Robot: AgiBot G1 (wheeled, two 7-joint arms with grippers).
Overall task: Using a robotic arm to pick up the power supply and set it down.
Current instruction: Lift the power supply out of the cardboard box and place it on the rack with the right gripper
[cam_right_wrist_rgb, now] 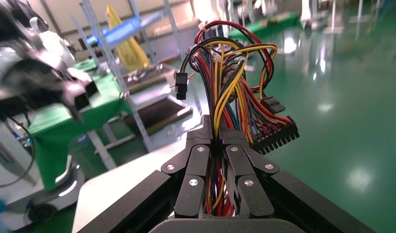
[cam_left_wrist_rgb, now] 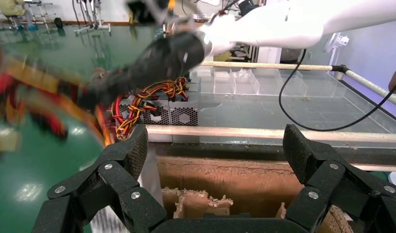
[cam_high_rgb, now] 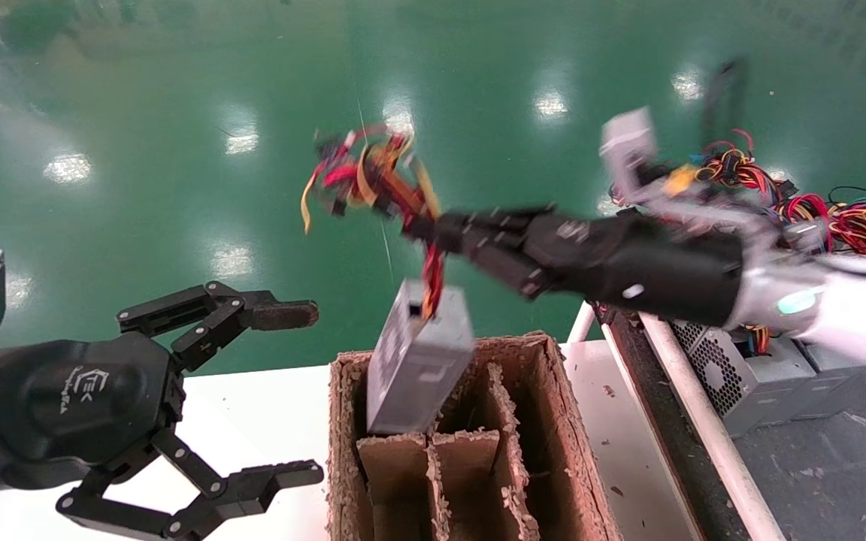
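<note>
The power supply (cam_high_rgb: 419, 361), a silver-grey metal box, hangs tilted with its lower end inside the back left compartment of a cardboard box (cam_high_rgb: 562, 391). Its red, yellow and orange wires (cam_high_rgb: 373, 174) run up into my right gripper (cam_high_rgb: 424, 225), at the end of the white robotic arm (cam_high_rgb: 858, 312). In the right wrist view that gripper (cam_right_wrist_rgb: 216, 130) is shut on the wire bundle (cam_right_wrist_rgb: 230, 73), and a black connector (cam_right_wrist_rgb: 276, 137) sticks out beside it. My left gripper (cam_high_rgb: 309, 391) stands open left of the cardboard box; in its own view (cam_left_wrist_rgb: 215, 145) nothing lies between the fingers.
The cardboard box has worn dividers (cam_high_rgb: 470, 451) and stands on a white table (cam_high_rgb: 252, 398). To the right, a dark tray (cam_high_rgb: 824, 466) holds other power supplies (cam_high_rgb: 734, 376) with coloured wires (cam_high_rgb: 861, 222). Clear plastic bins (cam_left_wrist_rgb: 234, 82) stand farther off. Green floor lies beyond.
</note>
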